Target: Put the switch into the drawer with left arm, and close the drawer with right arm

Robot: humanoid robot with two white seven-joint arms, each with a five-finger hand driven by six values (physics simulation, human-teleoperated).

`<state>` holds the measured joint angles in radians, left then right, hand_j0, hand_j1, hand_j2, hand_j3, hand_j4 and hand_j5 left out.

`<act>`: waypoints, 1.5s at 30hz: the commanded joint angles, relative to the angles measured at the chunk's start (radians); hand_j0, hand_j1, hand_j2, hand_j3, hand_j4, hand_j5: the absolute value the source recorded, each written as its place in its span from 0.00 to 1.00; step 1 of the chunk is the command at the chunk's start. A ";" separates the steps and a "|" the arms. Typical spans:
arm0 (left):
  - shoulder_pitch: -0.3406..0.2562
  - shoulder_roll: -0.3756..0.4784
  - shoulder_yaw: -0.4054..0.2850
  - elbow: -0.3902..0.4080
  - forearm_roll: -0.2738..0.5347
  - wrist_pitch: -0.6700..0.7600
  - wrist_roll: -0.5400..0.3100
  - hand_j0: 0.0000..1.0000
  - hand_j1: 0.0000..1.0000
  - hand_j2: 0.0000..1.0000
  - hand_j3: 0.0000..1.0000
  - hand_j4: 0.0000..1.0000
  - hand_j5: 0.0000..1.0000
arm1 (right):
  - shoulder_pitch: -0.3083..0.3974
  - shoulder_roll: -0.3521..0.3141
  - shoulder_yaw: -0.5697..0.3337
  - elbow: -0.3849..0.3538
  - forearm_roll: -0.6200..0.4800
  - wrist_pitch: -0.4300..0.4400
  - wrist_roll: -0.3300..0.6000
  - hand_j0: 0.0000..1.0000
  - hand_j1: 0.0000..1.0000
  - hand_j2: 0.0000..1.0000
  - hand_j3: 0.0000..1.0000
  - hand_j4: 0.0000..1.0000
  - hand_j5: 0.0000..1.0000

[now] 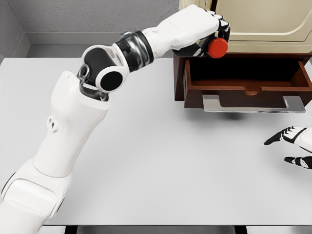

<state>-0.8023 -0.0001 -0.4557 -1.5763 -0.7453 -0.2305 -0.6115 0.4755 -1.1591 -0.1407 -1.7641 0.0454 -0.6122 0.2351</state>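
A brown wooden drawer stands pulled out of its cabinet at the upper right, with a flat metal handle along its front. My left hand reaches over the drawer's left back corner, shut on the switch, whose round red button pokes out below the fingers. The switch hangs above the drawer's inside, not touching its floor. My right hand rests low over the table at the right edge, fingers spread and holding nothing, well in front of the drawer handle.
The cabinet's beige top rises above the drawer behind my left hand. The white table spreads out in front; its near edge runs along the bottom. My left arm crosses the table's left half diagonally.
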 commanded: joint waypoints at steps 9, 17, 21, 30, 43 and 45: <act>-0.006 0.000 -0.008 0.004 0.001 0.002 0.001 0.76 0.76 0.76 0.76 0.76 0.76 | 0.000 -0.001 0.000 0.000 -0.007 0.001 0.000 0.72 0.72 0.72 0.72 0.72 0.72; -0.008 0.000 -0.008 0.004 -0.003 0.003 0.001 0.80 0.80 0.80 0.80 0.80 0.80 | 0.000 -0.002 0.000 0.002 -0.007 0.001 0.000 0.72 0.72 0.72 0.72 0.72 0.72; -0.008 0.000 -0.008 0.002 -0.003 0.003 0.001 0.80 0.80 0.80 0.80 0.80 0.80 | 0.000 -0.002 0.000 0.002 -0.006 0.001 0.000 0.72 0.72 0.72 0.72 0.72 0.72; 0.123 0.000 -0.001 -0.225 0.069 -0.079 0.001 0.87 0.87 0.87 0.87 0.87 0.87 | -0.002 -0.001 -0.007 0.002 -0.010 0.001 0.000 0.72 0.72 0.72 0.72 0.72 0.72; 0.282 0.460 0.304 -0.225 0.859 -0.380 0.001 0.87 0.87 0.87 0.87 0.87 0.87 | -0.017 -0.008 -0.007 0.011 -0.090 0.001 -0.010 0.69 0.69 0.69 0.69 0.69 0.69; 0.348 0.517 0.361 -0.225 0.939 -0.380 0.001 0.87 0.87 0.87 0.87 0.87 0.87 | -0.017 -0.010 -0.007 0.009 -0.107 0.001 -0.010 0.68 0.68 0.68 0.68 0.68 0.68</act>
<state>-0.4158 0.4312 -0.1490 -1.8003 0.0773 -0.6074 -0.6117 0.4587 -1.1656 -0.1477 -1.7530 -0.0401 -0.6122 0.2260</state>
